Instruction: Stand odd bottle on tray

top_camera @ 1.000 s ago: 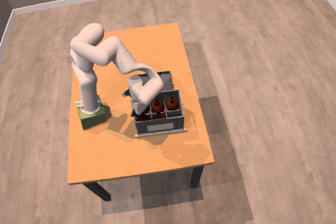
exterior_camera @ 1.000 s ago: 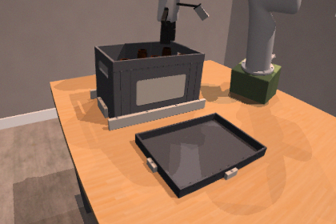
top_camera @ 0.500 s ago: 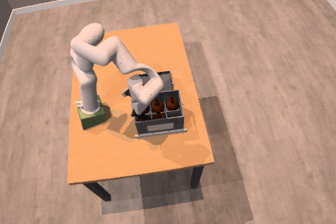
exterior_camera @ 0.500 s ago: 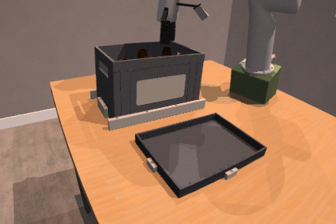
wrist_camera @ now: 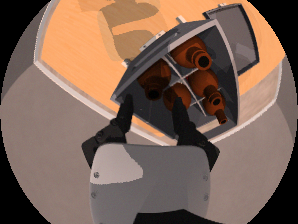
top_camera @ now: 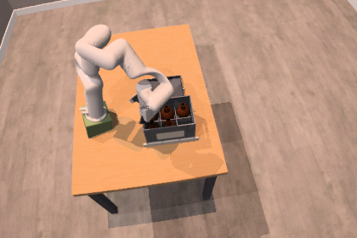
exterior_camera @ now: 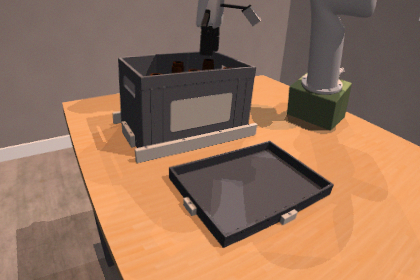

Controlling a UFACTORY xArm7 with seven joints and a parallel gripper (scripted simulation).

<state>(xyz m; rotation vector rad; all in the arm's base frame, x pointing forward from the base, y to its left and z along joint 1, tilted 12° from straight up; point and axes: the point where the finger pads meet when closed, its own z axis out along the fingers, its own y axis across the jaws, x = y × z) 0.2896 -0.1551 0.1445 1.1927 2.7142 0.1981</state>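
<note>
A dark grey crate (top_camera: 170, 136) (exterior_camera: 150, 99) (wrist_camera: 133, 78) stands on the table and holds several brown bottles, among them one (top_camera: 183, 109) (wrist_camera: 197, 56) at a far cell and one (top_camera: 166, 111) (wrist_camera: 208, 91) beside it. Only the bottle tops (exterior_camera: 178, 66) show over the rim in the exterior view. My gripper (exterior_camera: 208, 46) (wrist_camera: 153, 102) is open and empty. It hangs just above the crate's rim, its fingers to either side of one bottle (wrist_camera: 154, 86) near a corner cell, not touching it. The flat dark tray (exterior_camera: 305, 171) (top_camera: 178, 81) (wrist_camera: 234, 24) lies empty beside the crate.
The arm's green base block (top_camera: 99, 124) (exterior_camera: 320, 106) stands on the orange table (top_camera: 127, 169) (exterior_camera: 125, 214). A pale stop bar (exterior_camera: 195, 141) runs along the crate's foot. Small pale blocks (exterior_camera: 289, 216) sit at the tray's edge.
</note>
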